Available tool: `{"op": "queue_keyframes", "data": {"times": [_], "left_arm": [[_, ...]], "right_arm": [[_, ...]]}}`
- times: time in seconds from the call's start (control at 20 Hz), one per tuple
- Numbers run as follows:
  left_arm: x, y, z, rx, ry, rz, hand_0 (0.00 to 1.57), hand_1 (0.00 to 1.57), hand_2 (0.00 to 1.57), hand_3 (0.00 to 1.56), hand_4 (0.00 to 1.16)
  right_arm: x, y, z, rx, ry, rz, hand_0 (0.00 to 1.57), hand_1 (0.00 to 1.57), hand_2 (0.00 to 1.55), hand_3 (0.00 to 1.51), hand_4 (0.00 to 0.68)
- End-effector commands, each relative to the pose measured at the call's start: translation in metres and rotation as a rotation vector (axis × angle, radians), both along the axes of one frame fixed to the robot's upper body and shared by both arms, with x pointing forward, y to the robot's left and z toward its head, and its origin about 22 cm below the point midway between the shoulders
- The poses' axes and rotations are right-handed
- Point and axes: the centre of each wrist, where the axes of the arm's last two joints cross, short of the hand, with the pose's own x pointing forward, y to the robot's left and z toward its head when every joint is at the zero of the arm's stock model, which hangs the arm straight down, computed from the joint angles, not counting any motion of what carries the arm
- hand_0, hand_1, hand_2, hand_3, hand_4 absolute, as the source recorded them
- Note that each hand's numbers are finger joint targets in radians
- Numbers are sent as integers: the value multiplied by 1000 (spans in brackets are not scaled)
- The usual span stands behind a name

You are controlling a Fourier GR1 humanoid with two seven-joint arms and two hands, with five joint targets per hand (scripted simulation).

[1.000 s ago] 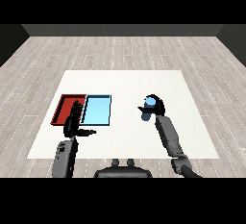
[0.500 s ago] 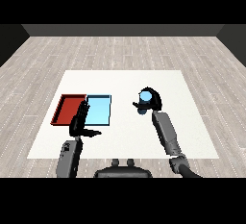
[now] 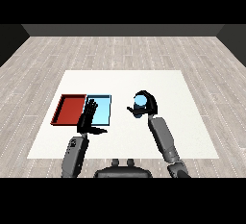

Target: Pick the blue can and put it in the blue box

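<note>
Right robot hand [image 3: 145,104] of mine is curled round the can [image 3: 140,102], right of the blue tray [image 3: 102,110]. Left robot hand [image 3: 89,117], fingers straight, overlaps that tray's near-left corner.

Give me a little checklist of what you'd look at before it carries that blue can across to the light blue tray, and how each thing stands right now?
1. Round blue can is held: ok, the right robot hand curls round it.
2. Can lifted off the white table: cannot tell from this one view.
3. Flat light blue tray free of objects: ok, nothing lies in it.
4. Path to that tray: not ok, the left robot hand, fingers straight, stands at the tray's near left part.
5. Right target: ok, the flat red tray lies further left, beside the blue one.
</note>
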Motion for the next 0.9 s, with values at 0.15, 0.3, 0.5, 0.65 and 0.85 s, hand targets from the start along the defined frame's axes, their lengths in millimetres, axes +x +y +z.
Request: {"op": "queue_keyframes", "data": {"times": [0.15,0.3,0.5,0.65,0.85], "left_arm": [[6,-36,0,1,76,-72,0,0,0,0,0],[9,-63,4,23,87,-68,0,0,0,0,0],[18,-61,-5,34,102,-59,0,0,0,0,0],[7,-70,3,76,98,-64,0,0,0,0,0],[21,-89,-18,98,94,-73,0,0,0,0,0]], "right_arm": [[-4,3,15,-3,0,5,1462,1462,1466,1439,626],[-16,12,6,-6,7,48,1452,1452,1463,1431,614],[-4,22,12,-5,-19,54,1449,1449,1462,1430,621],[-14,29,20,-16,-45,77,1442,1442,1451,1432,606],[-45,38,12,-23,-46,105,1433,1433,1455,1424,617]]}}
